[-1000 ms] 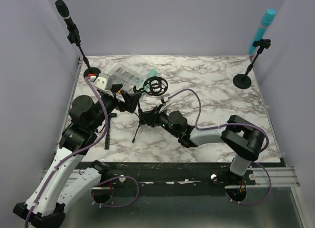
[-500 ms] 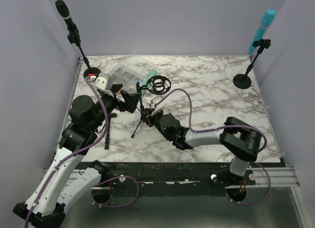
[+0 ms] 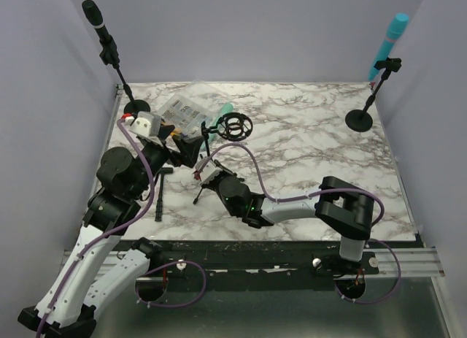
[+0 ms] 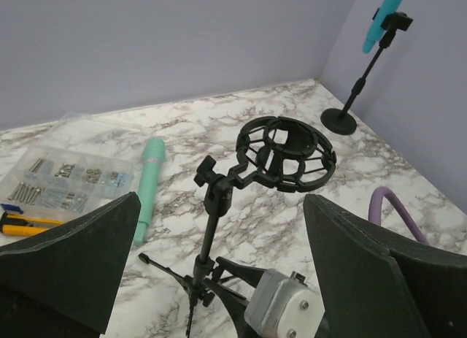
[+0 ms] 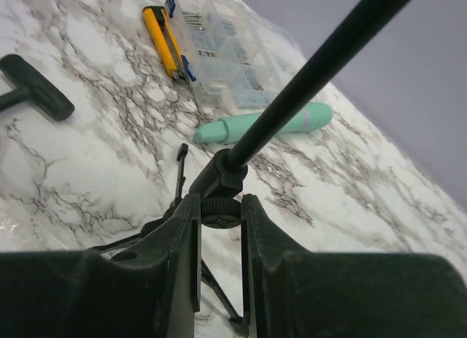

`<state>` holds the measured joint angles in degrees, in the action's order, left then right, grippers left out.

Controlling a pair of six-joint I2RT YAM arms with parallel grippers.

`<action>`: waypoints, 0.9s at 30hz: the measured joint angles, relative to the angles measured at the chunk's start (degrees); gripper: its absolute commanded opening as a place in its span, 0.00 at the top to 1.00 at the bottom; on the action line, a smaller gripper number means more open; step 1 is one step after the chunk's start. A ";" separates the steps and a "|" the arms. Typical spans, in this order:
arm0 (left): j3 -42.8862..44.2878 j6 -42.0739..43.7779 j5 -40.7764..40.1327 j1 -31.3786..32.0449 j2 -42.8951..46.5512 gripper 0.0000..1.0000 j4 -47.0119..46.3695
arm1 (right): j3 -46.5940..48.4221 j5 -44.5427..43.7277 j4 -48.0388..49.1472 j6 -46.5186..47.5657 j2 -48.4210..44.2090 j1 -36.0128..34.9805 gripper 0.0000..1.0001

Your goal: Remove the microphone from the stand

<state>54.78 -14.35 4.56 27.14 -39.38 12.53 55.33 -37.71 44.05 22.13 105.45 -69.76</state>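
A small black tripod stand (image 3: 209, 174) stands left of centre, and its shock-mount ring (image 3: 234, 125) is empty. In the left wrist view the ring (image 4: 286, 152) tops a thin pole (image 4: 210, 232). A mint-green microphone (image 3: 225, 109) lies on the marble just behind the stand, also visible as the microphone (image 4: 149, 183) and the microphone (image 5: 263, 124). My right gripper (image 5: 220, 206) is shut on the ribbed knob (image 5: 220, 212) at the foot of the stand's pole (image 5: 306, 71). My left gripper (image 4: 219, 206) is open, its wide pads either side of the stand without touching it.
A clear parts box (image 3: 182, 110) and a yellow utility knife (image 5: 162, 39) lie behind left. A black T-handle tool (image 3: 161, 190) lies by the left arm. A tall stand with a black microphone (image 3: 95, 15) is at back left, one with a teal microphone (image 3: 390, 35) at back right.
My right arm has swung leftward and nearer while keeping its grip low on the stand. The stand's ring has hardly shifted. The left gripper stays open, nudged slightly.
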 measured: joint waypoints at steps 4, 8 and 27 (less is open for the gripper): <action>-0.50 -0.04 -4.90 0.00 3.02 0.03 0.00 | 2.23 -3.98 -0.63 8.22 2.01 -1.95 0.99; -1.16 -0.22 -10.95 0.00 5.95 0.03 -0.07 | 3.08 -7.52 1.62 17.11 4.17 -3.54 0.99; -4.37 -1.36 -20.06 0.00 9.62 0.03 -1.31 | -2.69 -4.55 -14.25 0.46 -9.86 -6.05 0.07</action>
<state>50.41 -15.70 -15.51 27.14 -29.76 11.22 52.64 -42.26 29.80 22.59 95.59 -75.81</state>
